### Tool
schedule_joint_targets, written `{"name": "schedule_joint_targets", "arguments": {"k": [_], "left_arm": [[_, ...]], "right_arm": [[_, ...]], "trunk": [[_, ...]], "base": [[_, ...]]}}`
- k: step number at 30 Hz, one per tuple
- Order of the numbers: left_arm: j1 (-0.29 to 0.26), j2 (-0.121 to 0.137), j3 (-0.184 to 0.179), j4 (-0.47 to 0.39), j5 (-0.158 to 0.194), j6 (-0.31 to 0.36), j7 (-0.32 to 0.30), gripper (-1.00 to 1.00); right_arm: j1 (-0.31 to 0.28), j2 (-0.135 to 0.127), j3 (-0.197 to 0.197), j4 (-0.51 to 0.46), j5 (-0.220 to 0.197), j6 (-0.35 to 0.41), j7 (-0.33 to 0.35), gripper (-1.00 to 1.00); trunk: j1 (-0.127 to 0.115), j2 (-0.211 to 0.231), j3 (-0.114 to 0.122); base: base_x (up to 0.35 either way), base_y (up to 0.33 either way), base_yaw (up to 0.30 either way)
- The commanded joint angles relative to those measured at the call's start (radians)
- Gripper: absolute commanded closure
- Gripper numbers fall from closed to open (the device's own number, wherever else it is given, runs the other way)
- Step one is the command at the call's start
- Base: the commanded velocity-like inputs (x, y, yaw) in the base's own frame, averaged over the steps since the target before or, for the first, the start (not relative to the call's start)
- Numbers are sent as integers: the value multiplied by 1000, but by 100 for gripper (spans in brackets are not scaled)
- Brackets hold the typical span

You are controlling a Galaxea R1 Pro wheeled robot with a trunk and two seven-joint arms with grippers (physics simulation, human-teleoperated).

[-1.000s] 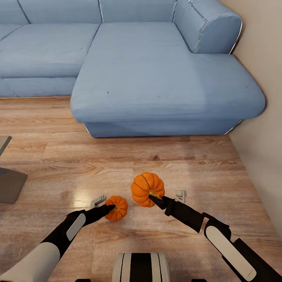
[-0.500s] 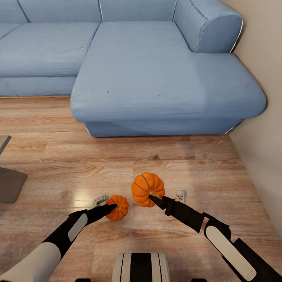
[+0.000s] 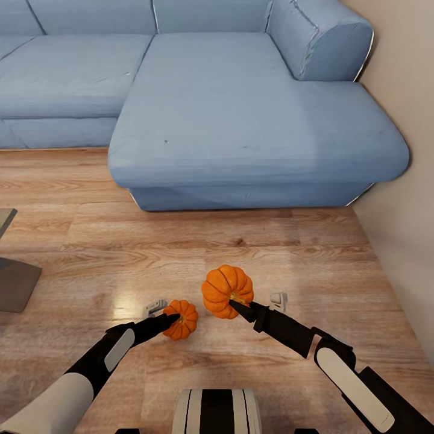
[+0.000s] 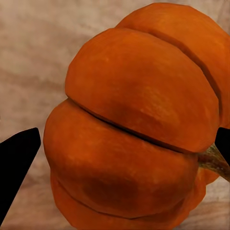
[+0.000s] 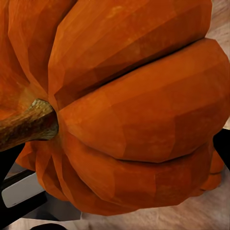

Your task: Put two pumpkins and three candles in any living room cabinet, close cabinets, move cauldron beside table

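Two orange pumpkins sit low over the wooden floor in front of me. My left gripper (image 3: 173,317) is shut on the smaller pumpkin (image 3: 182,319), and the left wrist view shows black fingertips (image 4: 17,160) on both sides of that pumpkin (image 4: 134,124). The larger pumpkin (image 3: 226,290) is held by its lower side near the stem, with my right gripper (image 3: 237,305) shut on it. In the right wrist view this pumpkin (image 5: 139,110) is very close, its brown stem pointing sideways. The candles, cabinet and cauldron are out of view.
A big blue corner sofa (image 3: 241,120) spans the far side. A beige wall (image 3: 410,253) closes the right. The table's grey slanted leg (image 3: 15,283) stands at the left edge. A small pale grey piece (image 3: 278,299) shows beside each gripper.
The small pumpkin and my left gripper have barely moved. The right arm and its pumpkin have stayed put.
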Motion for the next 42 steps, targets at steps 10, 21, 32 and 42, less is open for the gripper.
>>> {"name": "schedule_joint_targets", "arguments": {"k": [10, 21, 32, 42], "left_arm": [[0, 1, -4, 35, -12, 1, 2, 100], [0, 4, -3, 35, -11, 1, 1, 100], [0, 73, 19, 8, 4, 13, -227, 100], [69, 231, 76, -362, 166, 181, -224, 100]], "right_arm": [[-1, -2, 1, 0, -9, 4, -1, 100], [0, -2, 0, 0, -9, 4, -1, 100], [-1, -2, 0, 4, -14, 4, -1, 100], [-1, -2, -2, 44, -16, 1, -18, 100]], "trunk": [[0, 0, -1], [-3, 1, 23], [-8, 4, 65], [-12, 6, 104]], "base": [[0, 0, 0], [0, 0, 0], [0, 0, 0], [0, 0, 0]]}}
